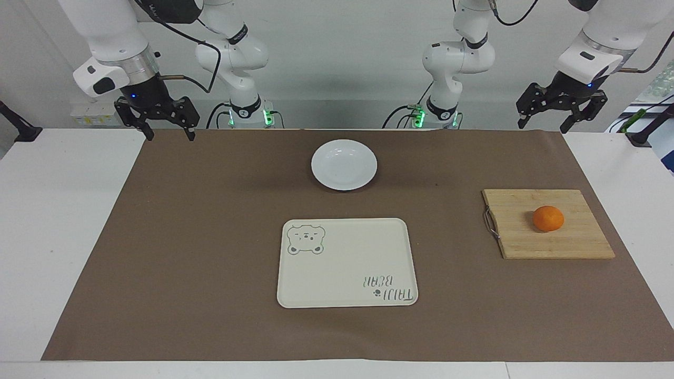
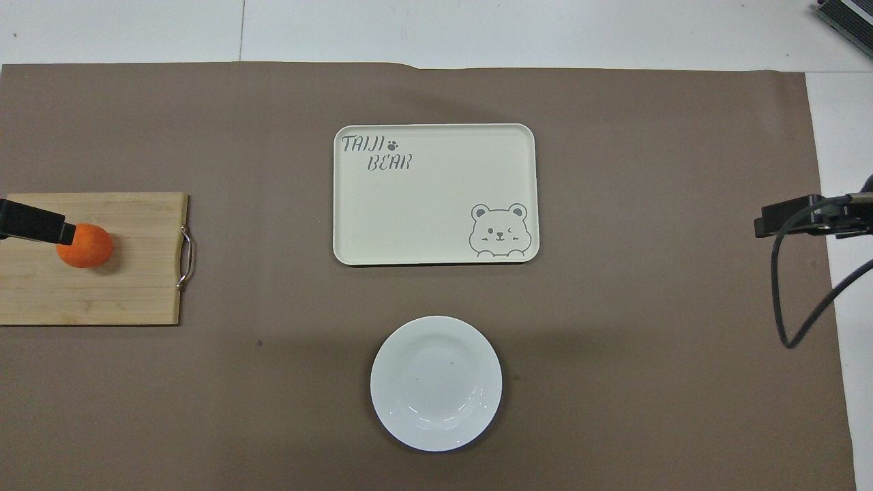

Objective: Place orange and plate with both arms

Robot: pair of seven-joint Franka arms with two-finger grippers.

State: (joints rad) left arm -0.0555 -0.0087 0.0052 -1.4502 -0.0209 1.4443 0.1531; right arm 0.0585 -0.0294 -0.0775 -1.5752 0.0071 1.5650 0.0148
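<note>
The orange (image 1: 548, 218) sits on a wooden cutting board (image 1: 553, 245) toward the left arm's end of the table; it also shows in the overhead view (image 2: 85, 247). The white plate (image 1: 344, 164) lies empty at the middle of the table, near the robots, and shows in the overhead view (image 2: 436, 382). My left gripper (image 1: 559, 123) hangs open and empty in the air over the brown mat's edge, apart from the orange. In the overhead view its tip (image 2: 34, 224) covers part of the orange. My right gripper (image 1: 169, 134) hangs open and empty over the mat's right side.
A cream rectangular tray (image 1: 347, 262) with a bear drawing and lettering lies empty, farther from the robots than the plate; it also shows in the overhead view (image 2: 436, 198). The cutting board (image 2: 123, 286) has a metal handle facing the tray. A brown mat (image 1: 184, 237) covers the table.
</note>
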